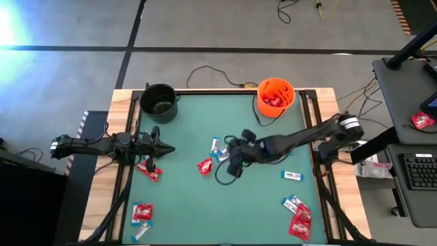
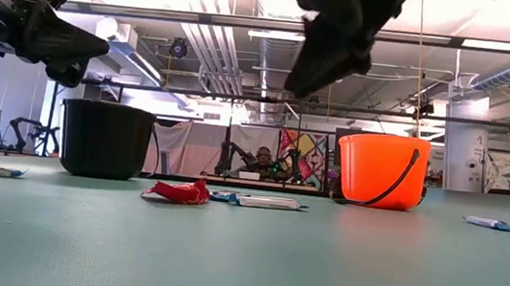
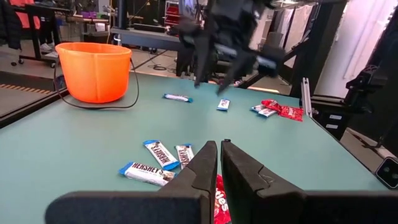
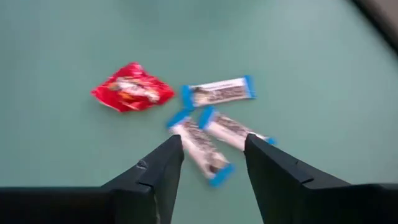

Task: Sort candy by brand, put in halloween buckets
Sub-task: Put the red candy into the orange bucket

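The orange bucket [image 1: 275,98] stands at the table's far edge with red packets inside; the black cauldron [image 1: 159,102] stands at the far left. Mid-table lie a red packet [image 1: 205,166] and white-and-blue bars [image 1: 218,149]. My right gripper [image 4: 211,155] hovers open above these bars [image 4: 217,92], touching nothing, with the red packet [image 4: 132,87] just beyond. In the low view it hangs well above the table [image 2: 329,46]. My left gripper [image 3: 219,149] is shut and raised at the table's left [image 1: 164,147], pointing at the bars [image 3: 163,154]; its fingers hide part of the red packet [image 3: 219,199].
More candy lies near the left gripper [image 1: 149,169], at the near left corner [image 1: 142,213], at the near right corner [image 1: 298,217], and as a single bar [image 1: 292,175] on the right. A wooden rim frames the green mat. A desk with a keyboard [image 1: 416,167] stands to the right.
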